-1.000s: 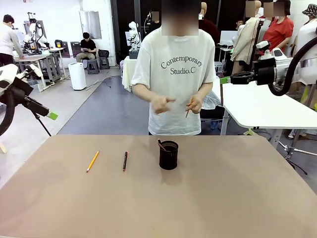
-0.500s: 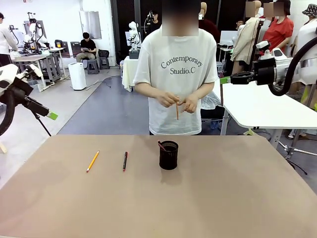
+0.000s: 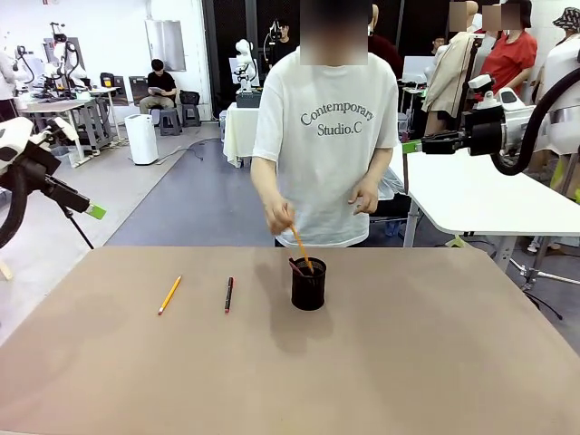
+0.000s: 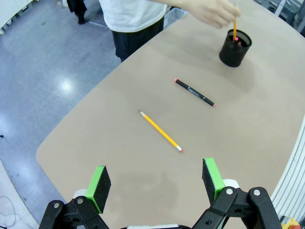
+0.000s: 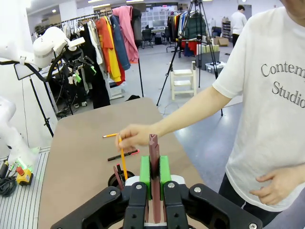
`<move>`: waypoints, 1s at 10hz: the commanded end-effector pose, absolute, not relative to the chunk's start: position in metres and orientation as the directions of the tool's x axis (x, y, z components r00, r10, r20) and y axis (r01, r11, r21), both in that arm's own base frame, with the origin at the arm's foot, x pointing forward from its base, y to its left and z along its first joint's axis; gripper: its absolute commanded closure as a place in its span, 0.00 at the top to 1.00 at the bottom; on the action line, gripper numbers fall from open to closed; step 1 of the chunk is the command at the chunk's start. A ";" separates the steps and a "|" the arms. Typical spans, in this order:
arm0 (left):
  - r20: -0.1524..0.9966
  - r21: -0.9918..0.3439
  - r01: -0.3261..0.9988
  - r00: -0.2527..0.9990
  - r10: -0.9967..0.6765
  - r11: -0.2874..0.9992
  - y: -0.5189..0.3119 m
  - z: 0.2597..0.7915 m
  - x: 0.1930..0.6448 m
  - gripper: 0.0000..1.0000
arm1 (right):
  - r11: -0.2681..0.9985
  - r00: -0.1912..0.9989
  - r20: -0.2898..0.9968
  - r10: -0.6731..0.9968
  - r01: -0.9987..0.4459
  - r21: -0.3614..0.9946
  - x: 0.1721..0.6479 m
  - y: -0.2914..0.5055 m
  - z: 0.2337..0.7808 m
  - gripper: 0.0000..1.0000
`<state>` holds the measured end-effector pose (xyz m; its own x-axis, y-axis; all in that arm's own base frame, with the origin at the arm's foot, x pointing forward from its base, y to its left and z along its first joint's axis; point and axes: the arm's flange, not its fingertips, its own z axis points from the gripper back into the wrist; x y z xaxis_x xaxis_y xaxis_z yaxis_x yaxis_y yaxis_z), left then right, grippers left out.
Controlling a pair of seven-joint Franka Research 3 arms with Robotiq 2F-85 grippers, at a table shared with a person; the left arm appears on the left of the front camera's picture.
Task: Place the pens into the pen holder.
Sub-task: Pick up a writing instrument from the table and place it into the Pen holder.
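Pencil (image 4: 160,131) and red-black pen (image 4: 194,92) lie ahead of left gripper (image 4: 155,179), fingers spread wide, empty. Right gripper (image 5: 154,175) clamped on reddish-brown pen (image 5: 153,148), well apart from pen holder (image 3: 308,285).

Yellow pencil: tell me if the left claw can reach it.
Probably yes: the yellow pencil lies alone, ahead of the open left claw, and the person's hand is off at the pen holder.

Five pens (image 3: 169,294), probably; one pen holder (image 3: 308,288).
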<state>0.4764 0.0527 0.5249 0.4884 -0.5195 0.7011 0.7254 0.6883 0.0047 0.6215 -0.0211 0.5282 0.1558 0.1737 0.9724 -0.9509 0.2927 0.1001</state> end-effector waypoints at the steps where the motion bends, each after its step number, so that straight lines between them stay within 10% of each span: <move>1: 0.701 0.010 0.729 0.483 -0.525 0.684 0.053 0.525 0.476 1.00 | 0.295 0.161 0.972 0.173 -0.950 0.105 0.621 -0.021 0.531 0.00; 10: 0.701 0.010 0.729 0.483 -0.525 0.684 0.053 0.525 0.476 1.00 | 0.295 0.161 0.972 0.173 -0.950 0.105 0.621 -0.021 0.531 0.00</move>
